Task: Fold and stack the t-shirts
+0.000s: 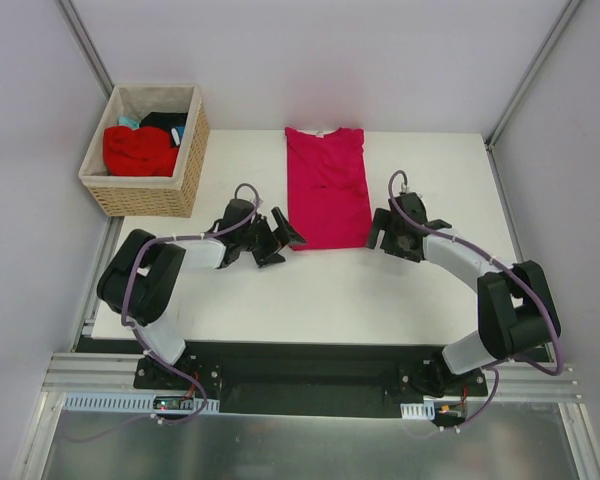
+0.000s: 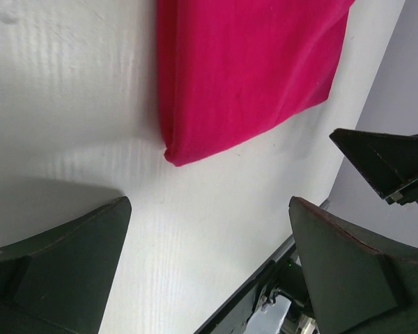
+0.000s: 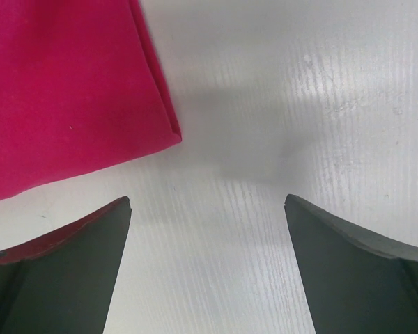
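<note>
The pink tee (image 1: 326, 188) lies flat at the upper centre of the top view, its sides turned in to make a narrow strip, hem toward the arms. The left gripper (image 1: 279, 240) and right gripper (image 1: 381, 234) sit just beside its 2 lower corners, both spread wide and holding nothing. A red tee (image 1: 138, 150) and others lie in the basket (image 1: 145, 197), upper left. A pinch catching only the top layer would likely let the folded sides fall open. Uneven lifts by the 2 arms could skew the fold.
</note>
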